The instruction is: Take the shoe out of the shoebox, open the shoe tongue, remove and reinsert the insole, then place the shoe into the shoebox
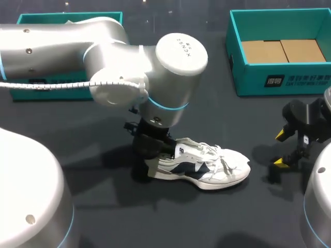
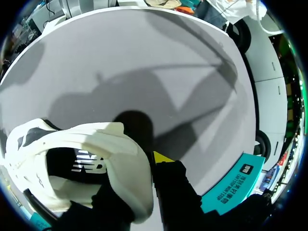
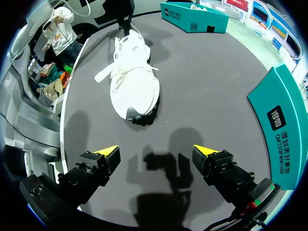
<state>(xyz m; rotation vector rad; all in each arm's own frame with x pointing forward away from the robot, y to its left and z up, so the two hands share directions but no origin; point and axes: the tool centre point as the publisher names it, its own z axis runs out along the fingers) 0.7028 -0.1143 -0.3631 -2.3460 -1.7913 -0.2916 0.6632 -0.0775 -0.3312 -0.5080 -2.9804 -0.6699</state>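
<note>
Left gripper (image 1: 153,153) pinches the shoe (image 1: 212,168) heel, likely anchoring it; right gripper (image 1: 279,149) waits splayed at its three o'clock

Your left arm (image 1: 129,62) hangs low over the heel of the shoe (image 1: 207,168), with the left gripper (image 1: 152,147) clamped on the heel collar, so that end is blocked from above and from the left. The toe end is free: bare counter (image 1: 258,119) lies between the toe and your right gripper (image 1: 280,149), whose fingers stand wide apart. The shoebox (image 1: 253,77) at the far right is open on top — only its walls obstruct. A second box (image 1: 46,18) sits behind the left arm.
</note>
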